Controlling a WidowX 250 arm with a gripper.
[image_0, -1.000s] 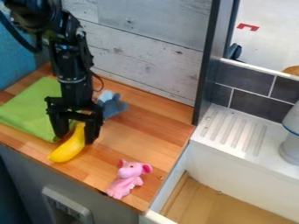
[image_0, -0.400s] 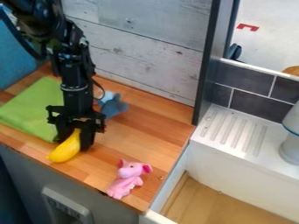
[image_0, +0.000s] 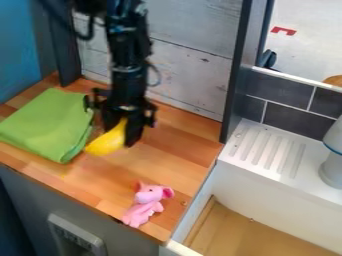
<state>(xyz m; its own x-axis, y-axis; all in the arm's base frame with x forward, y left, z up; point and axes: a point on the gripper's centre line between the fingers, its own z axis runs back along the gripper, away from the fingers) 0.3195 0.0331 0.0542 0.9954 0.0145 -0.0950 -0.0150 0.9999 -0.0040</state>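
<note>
While gripping the banana (image_0: 107, 143) over the worktop (image_0: 180, 145) near the cloth (image_0: 50, 125), pinched its top end in the tool (image_0: 121, 135), likely to stop slips.

One black robot arm (image_0: 128, 55), entering at the top edge, left of centre, lower length nearly upright. One black tool (image_0: 121, 136) at its end, pointing downward, two fingers (image_0: 135, 131) closed in a grip.

A folded green cloth (image_0: 50, 127) lies toward the left of the wooden counter (image_0: 180, 162), before a whitewashed plank wall (image_0: 190, 77). A pink plush toy (image_0: 143, 206) lies near the counter's front corner. Dark tiles (image_0: 294, 116) stand behind a ridged white drainboard (image_0: 252, 167).
</note>
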